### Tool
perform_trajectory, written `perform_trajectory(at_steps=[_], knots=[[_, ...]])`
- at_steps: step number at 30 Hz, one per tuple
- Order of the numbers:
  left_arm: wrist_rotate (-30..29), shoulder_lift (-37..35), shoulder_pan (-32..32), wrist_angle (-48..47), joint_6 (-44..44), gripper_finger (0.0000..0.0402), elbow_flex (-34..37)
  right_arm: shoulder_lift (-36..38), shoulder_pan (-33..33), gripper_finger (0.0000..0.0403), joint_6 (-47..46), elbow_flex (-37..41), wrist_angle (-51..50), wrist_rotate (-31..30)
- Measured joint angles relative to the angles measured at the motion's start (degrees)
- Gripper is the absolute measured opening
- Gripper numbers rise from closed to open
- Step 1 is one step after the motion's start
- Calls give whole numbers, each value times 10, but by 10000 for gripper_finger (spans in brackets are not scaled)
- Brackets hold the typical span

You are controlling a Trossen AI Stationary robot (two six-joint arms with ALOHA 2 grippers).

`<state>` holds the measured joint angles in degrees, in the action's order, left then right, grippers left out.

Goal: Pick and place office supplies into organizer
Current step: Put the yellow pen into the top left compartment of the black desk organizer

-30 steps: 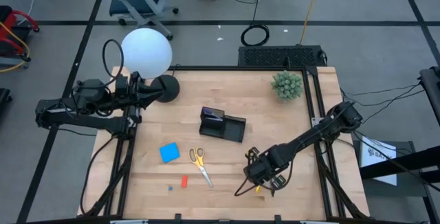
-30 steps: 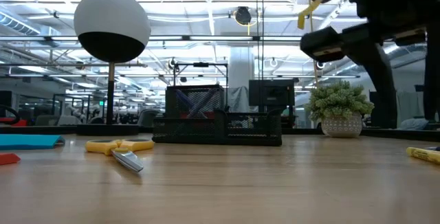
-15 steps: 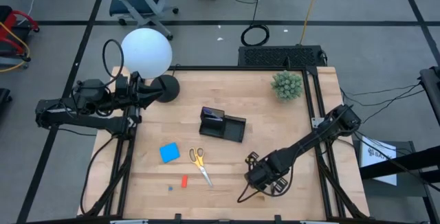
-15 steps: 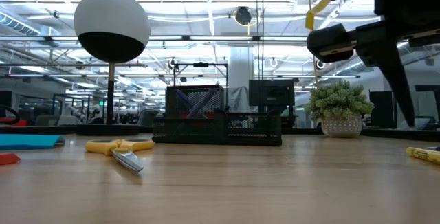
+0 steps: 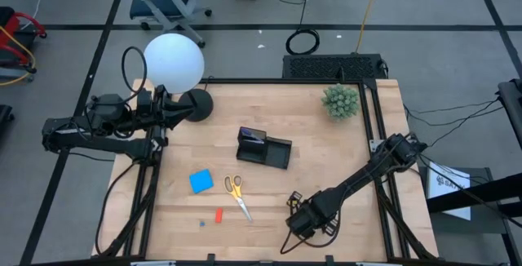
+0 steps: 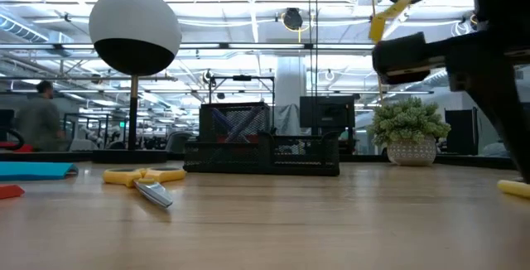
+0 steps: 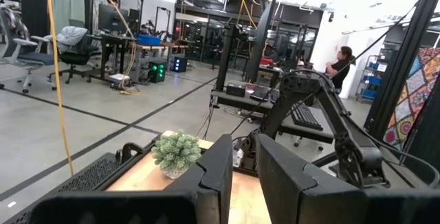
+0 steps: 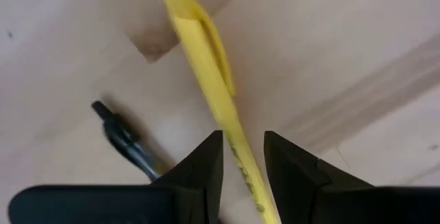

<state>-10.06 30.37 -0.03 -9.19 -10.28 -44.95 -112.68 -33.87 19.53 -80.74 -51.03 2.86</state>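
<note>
Right gripper [image 8: 243,157] first: its two dark fingers [image 8: 199,172] stand a little apart, straddling the yellow pen [image 8: 210,69], which runs up between them and lies flat on the wooden table [image 5: 326,152]. The pen sits in the gap, but whether the pads actually press on it cannot be told from here. Just beside it lies a black pen [image 8: 127,140], angled away, apart from the yellow one at the visible end.

From above, that right gripper [image 5: 303,221] is low over the table's near edge, right of centre, its arm stretching back toward the right side rail (the pens themselves are hidden under it in this view). At table height the yellow pen's tip [image 6: 514,189] pokes out at the far right, under the dark bulk of the arm.

Out across the table now: the yellow-handled scissors [image 5: 237,194] lie near the middle, the blue square pad [image 5: 201,181] just to their left, and the small red piece [image 5: 218,215] nearer the front edge. All three rest on the wood, well apart from the right gripper.

The black organizer [image 5: 263,147] stands near the table's centre, beyond the scissors; something dark blue shows in its taller compartment. The green plant [image 5: 340,101] sits at the far right corner.

The left gripper [image 5: 167,113] waits at the far left by the round lamp base [image 5: 196,104], its fingers [image 7: 221,172] nearly together with only a slim gap, holding nothing
</note>
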Motion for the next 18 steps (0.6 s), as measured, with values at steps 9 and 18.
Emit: perform_trajectory(at_steps=[9,18], knots=[[0,0,0,0,0,72,0,0,-5,100,-3,-3,-27,-2],[0,0,0,0,0,72,0,0,-26,100,9,-7,-34,-32]])
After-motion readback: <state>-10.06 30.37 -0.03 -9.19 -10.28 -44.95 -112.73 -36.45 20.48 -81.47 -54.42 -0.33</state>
